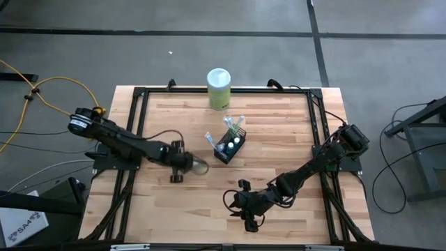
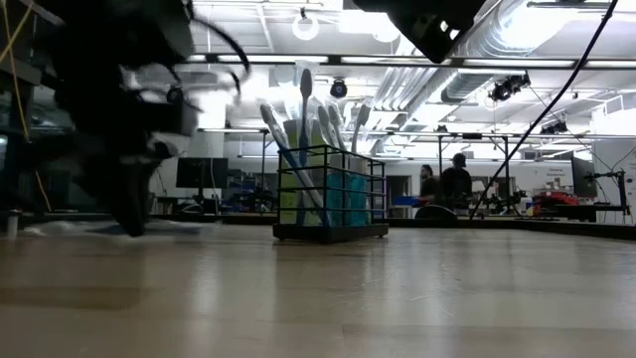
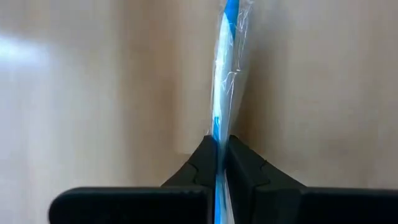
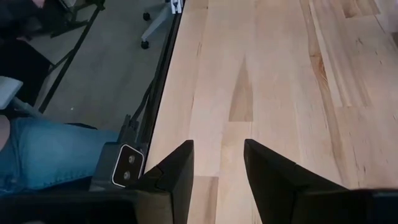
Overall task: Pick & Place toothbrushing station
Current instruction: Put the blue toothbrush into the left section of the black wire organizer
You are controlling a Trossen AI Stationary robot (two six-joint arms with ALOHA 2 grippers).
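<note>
Tabletop from the high view: the black mesh holder [image 1: 229, 147] sits about mid-table with toothbrushes [image 1: 236, 125] poking out the far side and two teal tubes [image 1: 233, 143] inside. Pale green canister [image 1: 219, 88] with a white lid stands at the far edge, well apart from it. Left gripper [image 1: 196, 164] is low on the wood just left of the holder, pinched on a wrapped toothbrush [image 1: 201, 165]. Right gripper [image 1: 234, 202] waits near the front edge, nothing around it. Bottom left corner, off the table, there's a white sheet [image 1: 19, 224] that reads something like "SA4", can't be sure.

Low view: holder [image 2: 331, 194] is dead centre, brushes fanned above the rim, the green canister showing behind it through the mesh. Blurry dark left arm [image 2: 124, 109] comes down to the table on the left. People [image 2: 454, 181] way back in the room.

Left wrist view: fingers [image 3: 198, 168] are clamped tight on the blue-and-white brush [image 3: 225, 81] in clear wrap, lying on the wood.

Right wrist view: fingers [image 4: 178, 167] stand partly apart, nothing between them, just bare table [image 4: 273, 81]. A person's jeans-clad leg [image 4: 43, 158] sits beyond the edge.
</note>
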